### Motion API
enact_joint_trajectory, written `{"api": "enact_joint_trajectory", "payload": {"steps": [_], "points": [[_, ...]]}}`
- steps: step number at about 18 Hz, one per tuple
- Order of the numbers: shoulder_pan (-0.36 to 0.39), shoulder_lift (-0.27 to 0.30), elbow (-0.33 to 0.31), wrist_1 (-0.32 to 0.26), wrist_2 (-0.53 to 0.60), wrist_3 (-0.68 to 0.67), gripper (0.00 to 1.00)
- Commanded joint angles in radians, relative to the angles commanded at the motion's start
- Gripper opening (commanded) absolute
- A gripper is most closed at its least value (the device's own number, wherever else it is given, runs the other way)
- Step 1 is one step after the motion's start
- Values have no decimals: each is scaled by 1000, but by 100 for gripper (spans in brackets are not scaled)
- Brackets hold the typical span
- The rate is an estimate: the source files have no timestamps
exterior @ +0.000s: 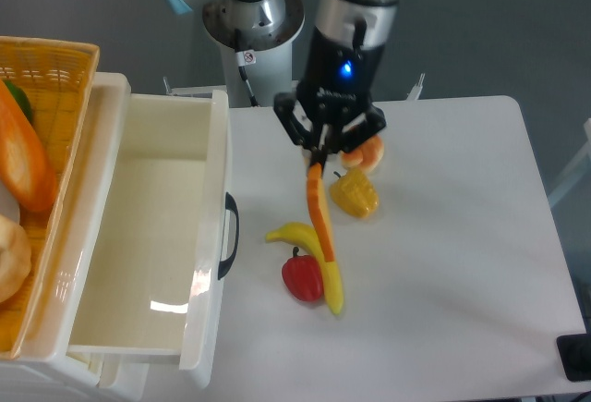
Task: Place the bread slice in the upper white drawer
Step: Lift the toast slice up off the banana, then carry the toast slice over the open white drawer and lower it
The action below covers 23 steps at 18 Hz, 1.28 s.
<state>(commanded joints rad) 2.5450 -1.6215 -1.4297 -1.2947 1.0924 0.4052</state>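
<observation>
gripper (319, 154) closed on the top edge of the bread slice (320, 213), held off the table | slice hangs edge-on below the fingers, long axis running down toward the camera | upper white drawer (214, 199) lies to image-left, pulled open, tray seen empty | slice shown as a thin orange-brown crust strip

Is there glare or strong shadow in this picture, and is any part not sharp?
Camera view: a bright glare patch lies on the floor of the upper white drawer, with more shine along its front wall; shadows on the table are soft and faint; a blue light glows above the pincer; the bread slice, seen edge-on, is blurred by motion.
</observation>
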Motion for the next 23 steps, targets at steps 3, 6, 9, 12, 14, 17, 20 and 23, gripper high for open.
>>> {"api": "enact_joint_trajectory", "payload": {"steps": [3,6,9,12,14,17,20,23], "points": [[-46,9,0,5,-35,-31,5],[-100,14,-11,6,-35,-60,5],[-140,18,-11,6,-37,-105,5],[-176,11,-32,6,-39,-108,8],[-198,8,-60,6,-37,-108,8],[-209,5,-81,5,-32,-108,8],[-222,8,-97,5,-29,-108,8],[-229,2,-107,5,-26,-108,8]]}}
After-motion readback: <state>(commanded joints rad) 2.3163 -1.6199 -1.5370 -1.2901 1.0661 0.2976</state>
